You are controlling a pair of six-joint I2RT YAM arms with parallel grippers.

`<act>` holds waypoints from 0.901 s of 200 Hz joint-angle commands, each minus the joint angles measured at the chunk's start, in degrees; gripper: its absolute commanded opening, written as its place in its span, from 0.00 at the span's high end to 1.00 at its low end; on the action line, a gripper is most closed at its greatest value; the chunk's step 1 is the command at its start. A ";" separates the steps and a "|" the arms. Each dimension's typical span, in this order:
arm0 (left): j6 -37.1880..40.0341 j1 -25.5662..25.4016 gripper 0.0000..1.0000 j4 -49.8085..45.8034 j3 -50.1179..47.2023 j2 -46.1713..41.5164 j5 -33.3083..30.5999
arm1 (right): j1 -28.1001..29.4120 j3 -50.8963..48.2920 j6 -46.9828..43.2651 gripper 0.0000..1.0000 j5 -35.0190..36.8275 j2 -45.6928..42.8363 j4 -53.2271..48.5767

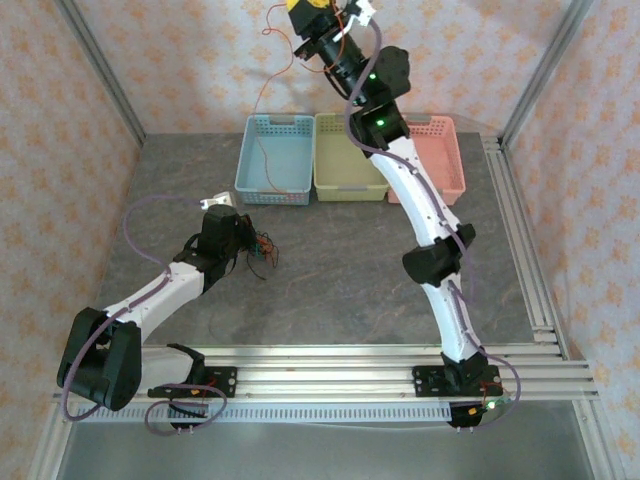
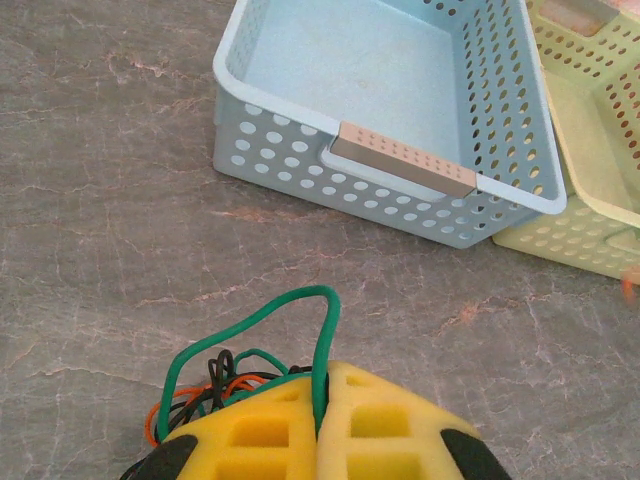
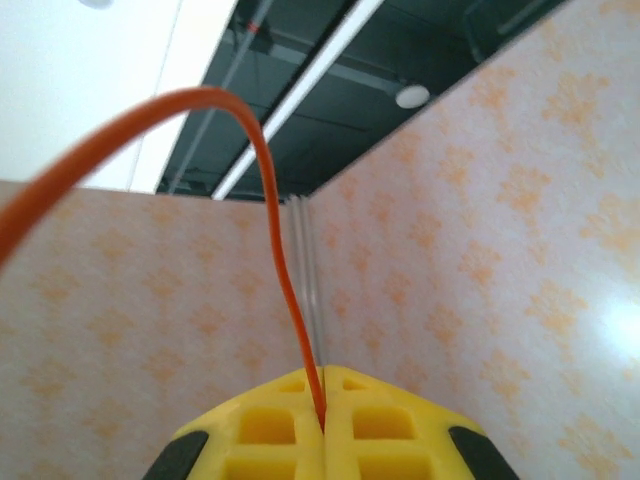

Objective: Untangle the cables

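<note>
Cables [image 1: 262,250] sit in a small clump on the table [image 1: 330,280], out at nine o'clock from its centre, right at the tip of the left gripper [image 2: 320,410]. Its yellow fingers [image 2: 380,420] are pressed together on a green cable [image 2: 326,340] looping up out of the black and orange tangle. Up at twelve o'clock the right gripper [image 3: 322,395] hangs high, pinched tight on an orange cable [image 3: 276,215] that trails down over the blue basket [image 1: 245,165].

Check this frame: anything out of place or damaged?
Nothing damaged. The right gripper, raised high, pinches an orange cable that trails down over the blue basket; the left gripper, at the clump, is shut on a green cable.
</note>
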 commanded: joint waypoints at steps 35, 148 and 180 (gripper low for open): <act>-0.75 -0.47 1.00 1.71 -0.30 -1.21 -1.94 | -1.34 3.07 -7.89 1.00 12.85 11.57 14.72; -0.73 -0.47 1.00 2.04 -0.56 -1.57 -1.90 | -3.54 -25.77 1.88 1.00 7.68 17.58 4.58; -0.68 -0.47 1.00 2.04 -0.57 -1.57 -1.90 | -2.67 -30.32 0.74 1.00 4.51 13.40 1.78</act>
